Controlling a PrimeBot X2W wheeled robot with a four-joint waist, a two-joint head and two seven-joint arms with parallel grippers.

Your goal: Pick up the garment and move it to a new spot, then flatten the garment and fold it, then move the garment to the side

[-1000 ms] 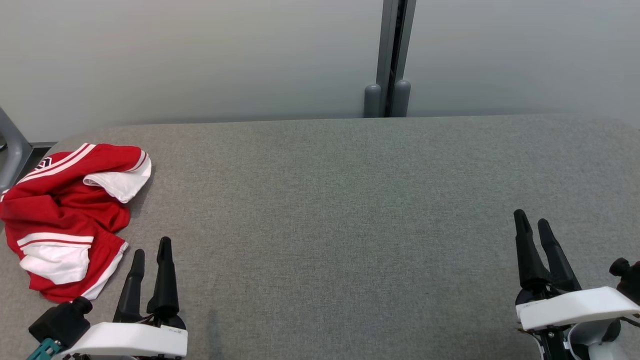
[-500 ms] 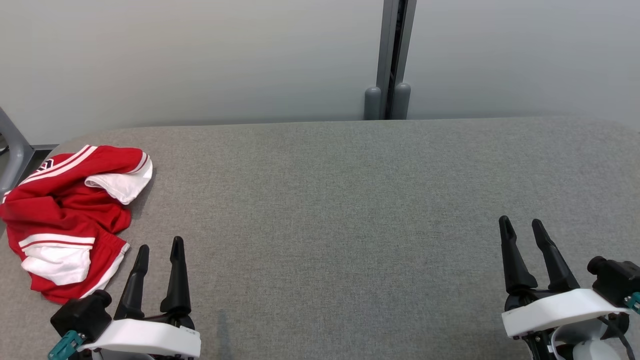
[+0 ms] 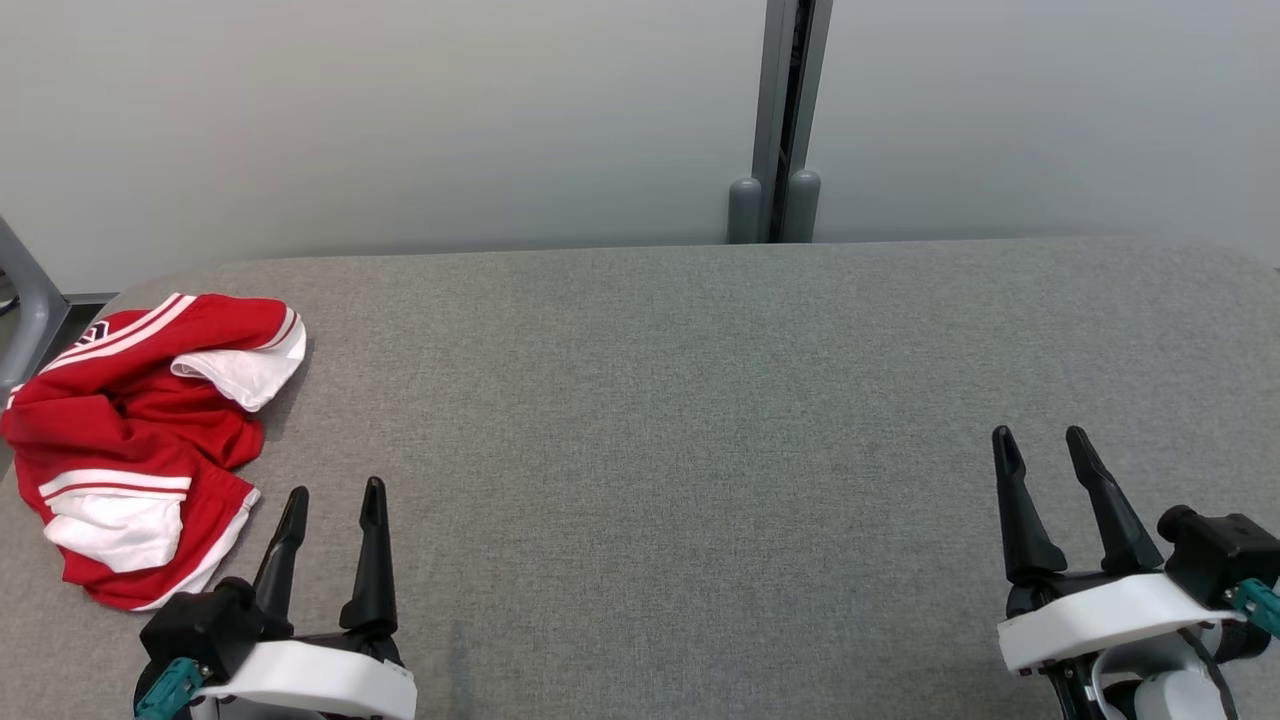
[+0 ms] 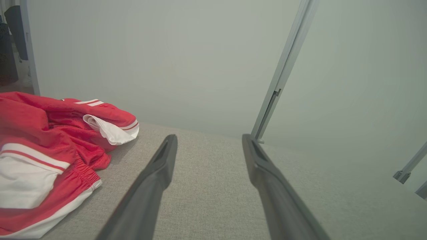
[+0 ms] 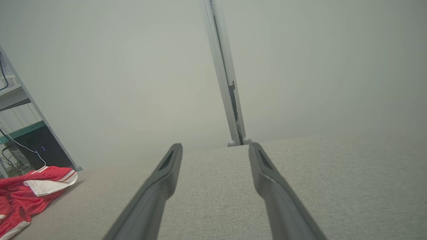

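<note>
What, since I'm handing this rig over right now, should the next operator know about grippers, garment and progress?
The left gripper is open and empty, just right of the crumpled red-and-white fabric garment.
The right gripper is open and empty over the right side of the grey cloth-covered table.
The garment lies bunched at the table's left edge.
Done: nothing.
Left: pick up, move, flatten, fold, set aside.

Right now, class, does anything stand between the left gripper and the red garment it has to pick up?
Nothing visible does. The left gripper is open just to the right of the garment, with a strip of the grey fabric surface between them.
</note>
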